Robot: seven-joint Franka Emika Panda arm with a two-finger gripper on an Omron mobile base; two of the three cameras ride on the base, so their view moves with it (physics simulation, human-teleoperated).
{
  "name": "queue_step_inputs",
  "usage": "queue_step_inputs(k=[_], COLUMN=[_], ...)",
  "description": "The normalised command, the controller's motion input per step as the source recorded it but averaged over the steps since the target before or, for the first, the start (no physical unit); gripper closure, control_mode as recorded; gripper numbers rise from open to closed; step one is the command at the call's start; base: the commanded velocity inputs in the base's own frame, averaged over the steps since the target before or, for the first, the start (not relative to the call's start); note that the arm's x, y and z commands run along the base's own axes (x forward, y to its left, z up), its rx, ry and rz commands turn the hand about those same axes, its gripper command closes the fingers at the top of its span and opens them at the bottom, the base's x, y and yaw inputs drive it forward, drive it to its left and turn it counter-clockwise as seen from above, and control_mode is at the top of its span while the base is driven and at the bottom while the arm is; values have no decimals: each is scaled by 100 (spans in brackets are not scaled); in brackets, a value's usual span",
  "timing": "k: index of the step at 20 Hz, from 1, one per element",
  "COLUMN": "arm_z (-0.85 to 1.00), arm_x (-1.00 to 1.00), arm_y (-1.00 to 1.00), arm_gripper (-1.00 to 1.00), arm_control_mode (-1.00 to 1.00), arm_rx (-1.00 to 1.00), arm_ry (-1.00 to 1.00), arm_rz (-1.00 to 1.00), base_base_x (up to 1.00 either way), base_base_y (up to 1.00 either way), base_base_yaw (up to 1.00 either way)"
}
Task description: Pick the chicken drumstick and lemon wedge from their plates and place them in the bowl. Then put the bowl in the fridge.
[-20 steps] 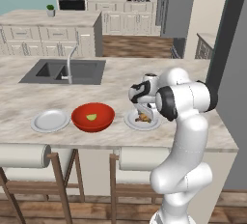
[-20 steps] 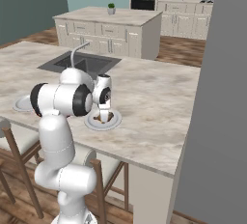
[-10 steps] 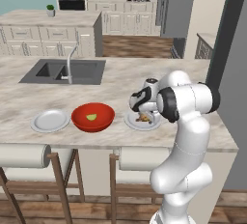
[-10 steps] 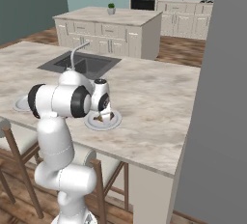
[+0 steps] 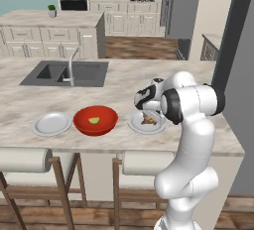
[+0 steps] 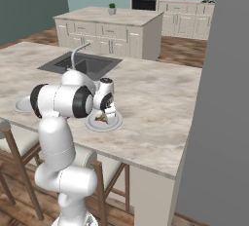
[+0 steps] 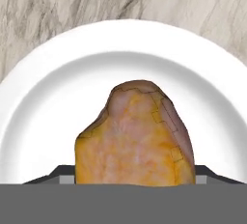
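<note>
Marble counter (image 5: 119, 92) is wide. My arm bends down near its front edge; the gripper (image 5: 145, 111) straddles the chicken drumstick (image 7: 136, 136) on its plate (image 7: 58, 92), grip unclear. Right side looks free.

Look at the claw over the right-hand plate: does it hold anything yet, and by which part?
It cannot be told. The claw is down at the chicken drumstick, a finger at each side, but the drumstick lies on its plate.

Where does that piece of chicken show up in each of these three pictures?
Left base view: the chicken drumstick lies right of centre, beside the red bowl.
Right base view: left of centre, under the gripper.
Hand view: lower centre.
Shared landmark: its white plate.
</note>
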Motion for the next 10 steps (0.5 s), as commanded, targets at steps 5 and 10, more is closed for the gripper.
queue_step_inputs(k=[5,10], arm_z=[9,50], arm_x=[-5,-16], arm_y=[14,44], arm_gripper=[100,100], arm_control_mode=[-100,-100], arm_rx=[1,0], arm_ry=[-3,-11], arm_rz=[5,5], base_base_x=[0,0], base_base_y=[0,0], base_base_yaw=[0,0])
